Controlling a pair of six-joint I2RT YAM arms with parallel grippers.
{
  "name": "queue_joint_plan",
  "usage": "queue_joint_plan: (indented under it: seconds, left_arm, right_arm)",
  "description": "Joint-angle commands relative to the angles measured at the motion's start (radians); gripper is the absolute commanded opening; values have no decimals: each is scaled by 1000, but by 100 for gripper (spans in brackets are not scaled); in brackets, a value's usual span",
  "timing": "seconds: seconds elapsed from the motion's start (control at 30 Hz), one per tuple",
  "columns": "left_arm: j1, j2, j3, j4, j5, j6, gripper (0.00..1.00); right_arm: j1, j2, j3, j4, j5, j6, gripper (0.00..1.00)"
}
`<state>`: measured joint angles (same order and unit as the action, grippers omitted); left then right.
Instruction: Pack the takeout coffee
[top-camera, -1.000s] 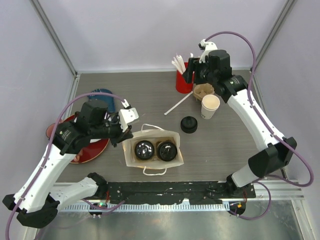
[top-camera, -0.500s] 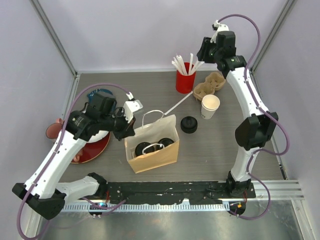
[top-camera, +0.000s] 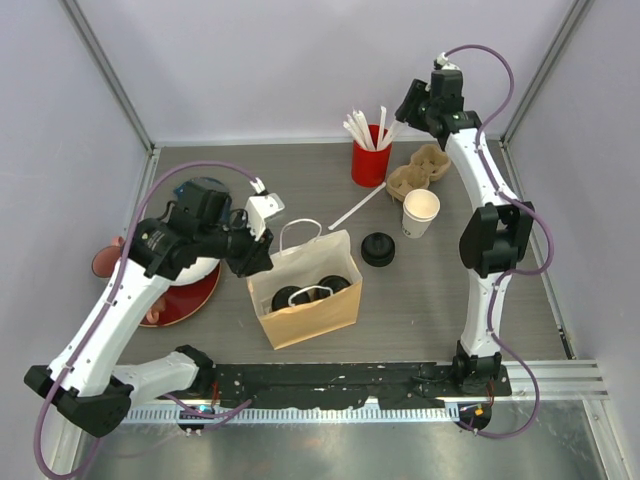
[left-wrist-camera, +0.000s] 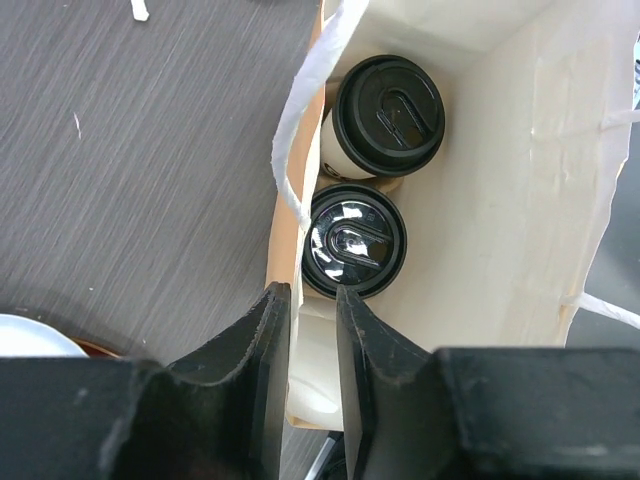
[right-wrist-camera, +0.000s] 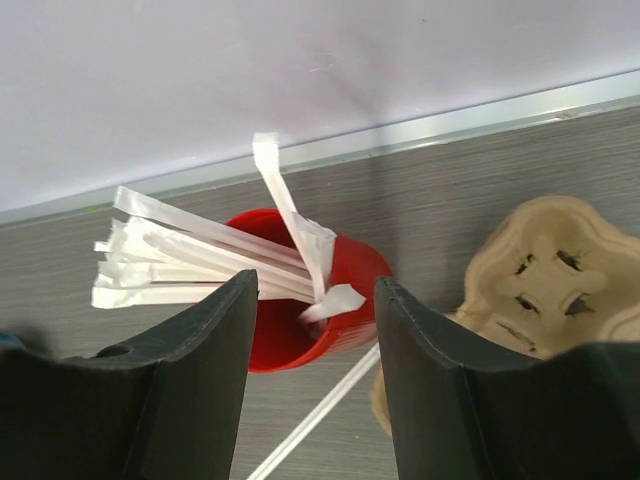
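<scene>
Top external view, from the left: a round red plate (top-camera: 190, 292) lies near the left edge of the table (top-camera: 450, 290), partly under the left arm; the left pincer (top-camera: 254, 262) sits at the left rim of an upright brown paper bag with white handles (top-camera: 312, 312) near the middle of the table; in the left wrist view its fingers (left-wrist-camera: 262, 340) stand narrow with the bag's rim running between them, and they are slightly open around it, not pinching it; inside the bag stand the two small white paper cups with round black plastic sip lids (left-wrist-camera: 353, 240), upright and side by side along the bag's left wall; just right of the bag a short stack of black plastic lids (top-camera: 377, 248) rests on the table; near it, farther back, stands a plain white lidless paper cup (top-camera: 421, 212); a loose white wrapped straw (top-camera: 357, 208) lies slanted between the lids and a red cup full of wrapped straws (top-camera: 368, 165) at the back; a brown moulded pulp cup carrier (top-camera: 420, 170) sits just right of the red cup; the right pincer (right-wrist-camera: 315, 290) hangs above the red cup, spread wide and holding nothing.
</scene>
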<state>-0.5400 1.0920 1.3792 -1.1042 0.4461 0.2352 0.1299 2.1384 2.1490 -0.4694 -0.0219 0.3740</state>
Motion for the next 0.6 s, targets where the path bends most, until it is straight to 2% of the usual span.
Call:
queue_joint_plan:
  seconds: [0.0,0.17,0.33,0.43,0.5,0.57]
  left_arm:
    - [5,-9,40,15,-4,-20,31]
    - [5,-21,44,6,-23,-25,32]
    - [6,-34,35,13,-32,-37,32]
    - [5,-35,31,20,-30,-48,32]
    - [5,-40,29,20,-30,-48,32]
    - [6,-41,27,20,-32,-43,32]
  right_arm:
    - [7,-11,12,104,8,83,54]
    - [7,28,35,88,17,111,51]
    - [8,34,37,15,69,125,54]
    - [13,29,9,29,56,121,54]
    - [17,34,9,37,34,114,50]
    - [19,40,17,37,36,111,38]
